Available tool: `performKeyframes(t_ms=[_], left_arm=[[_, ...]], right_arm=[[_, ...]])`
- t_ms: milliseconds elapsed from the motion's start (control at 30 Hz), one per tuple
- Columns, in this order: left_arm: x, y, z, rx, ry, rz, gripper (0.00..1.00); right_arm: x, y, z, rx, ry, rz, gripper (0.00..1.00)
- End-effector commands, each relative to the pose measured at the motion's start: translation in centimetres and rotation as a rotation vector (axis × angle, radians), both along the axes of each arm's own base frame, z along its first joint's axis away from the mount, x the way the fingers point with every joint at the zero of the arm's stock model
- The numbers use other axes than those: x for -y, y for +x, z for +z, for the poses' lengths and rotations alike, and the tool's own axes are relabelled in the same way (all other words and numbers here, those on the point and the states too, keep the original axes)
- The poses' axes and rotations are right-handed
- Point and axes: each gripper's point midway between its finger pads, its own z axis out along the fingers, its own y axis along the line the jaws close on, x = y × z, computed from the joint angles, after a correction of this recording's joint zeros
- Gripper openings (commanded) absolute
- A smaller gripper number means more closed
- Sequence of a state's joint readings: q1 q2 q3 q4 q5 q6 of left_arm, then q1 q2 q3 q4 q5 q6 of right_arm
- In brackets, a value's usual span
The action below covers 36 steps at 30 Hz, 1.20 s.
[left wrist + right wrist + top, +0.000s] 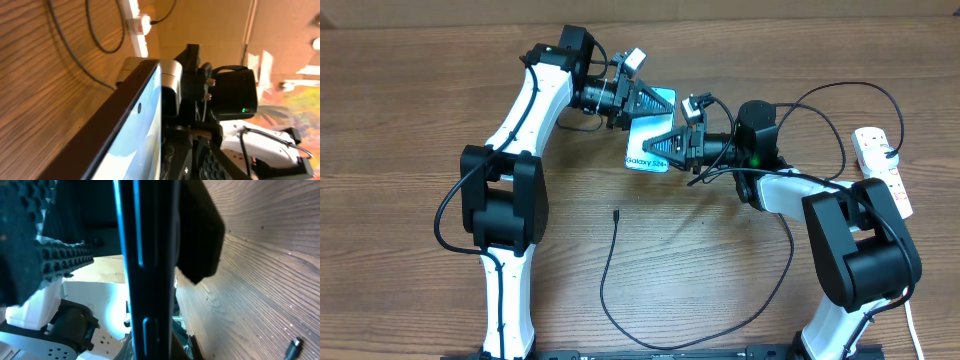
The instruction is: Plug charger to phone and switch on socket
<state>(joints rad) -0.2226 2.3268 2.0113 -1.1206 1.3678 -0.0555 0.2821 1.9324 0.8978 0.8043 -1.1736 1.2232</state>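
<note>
The phone (642, 158), with a teal screen and a "Galaxy" band, is held tilted above the table between both grippers. My right gripper (667, 147) is shut on its near end. The phone fills the right wrist view edge-on (150, 280). My left gripper (648, 102) sits around the far end, and in the left wrist view its textured pad (215, 162) stands apart from the phone screen (145, 135). The charger's connector tip (617, 214) lies loose on the table and also shows in the right wrist view (294, 346). Its black cable loops round to the white socket (885, 172) at the right.
The black cable (620, 320) curves along the front of the table and under the right arm, then arcs over to the socket's plug (892, 152). The socket's white lead (910, 320) runs off the front right. The socket and cable also show in the left wrist view (137, 25).
</note>
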Motion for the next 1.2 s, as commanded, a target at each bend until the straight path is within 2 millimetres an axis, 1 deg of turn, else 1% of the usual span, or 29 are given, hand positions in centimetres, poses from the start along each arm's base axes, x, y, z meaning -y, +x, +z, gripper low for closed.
performKeyframes(t_ms=[0, 100, 300, 400, 533, 733, 767, 933, 1000, 1033, 1067, 1100, 1167], left_arm=[[2.8, -2.1, 4.4, 0.034, -0.190, -0.094, 0.36], [3.0, -2.3, 4.5, 0.033, -0.190, -0.100, 0.35], [3.5, -2.7, 4.5, 0.031, -0.190, -0.113, 0.27], [3.6, -2.8, 4.5, 0.031, -0.190, -0.115, 0.26], [3.6, -2.7, 4.4, 0.031, -0.190, -0.114, 0.20], [3.6, -2.8, 4.4, 0.028, -0.187, -0.114, 0.18], [3.6, -2.8, 4.4, 0.028, -0.186, -0.114, 0.15], [3.6, -2.8, 4.4, 0.029, -0.185, -0.115, 0.06], [3.7, -2.8, 4.3, 0.030, -0.182, -0.114, 0.04], [3.7, -2.8, 4.3, 0.030, -0.180, -0.114, 0.04], [3.6, -2.7, 4.2, 0.031, -0.178, -0.113, 0.04], [3.5, -2.6, 4.1, 0.033, -0.172, -0.109, 0.04], [3.2, -2.3, 3.4, 0.044, -0.132, -0.096, 0.04]], right_arm=[[-1.5, -0.8, 0.3, -0.090, 0.015, 0.027, 0.04], [-1.5, -0.7, 0.7, -0.065, 0.026, 0.027, 0.04], [-1.4, -0.2, 0.7, -0.079, 0.025, 0.000, 0.04], [-1.3, 0.0, 0.7, -0.079, 0.025, -0.014, 0.04], [-1.3, 0.1, 0.6, -0.079, 0.024, -0.019, 0.04], [-1.3, 0.3, 0.6, -0.077, 0.023, -0.034, 0.04], [-1.3, 0.4, 0.6, -0.075, 0.023, -0.034, 0.04], [-1.2, 0.5, 0.6, -0.075, 0.022, -0.042, 0.04], [-1.2, 0.5, 0.6, -0.075, 0.022, -0.042, 0.04], [-1.3, 0.5, 0.6, -0.074, 0.022, -0.042, 0.11], [-1.3, 0.5, 0.6, -0.074, 0.022, -0.041, 0.25], [-1.3, 0.4, 0.6, -0.074, 0.023, -0.034, 0.49], [-1.3, 0.4, 1.0, -0.053, 0.030, -0.032, 0.83]])
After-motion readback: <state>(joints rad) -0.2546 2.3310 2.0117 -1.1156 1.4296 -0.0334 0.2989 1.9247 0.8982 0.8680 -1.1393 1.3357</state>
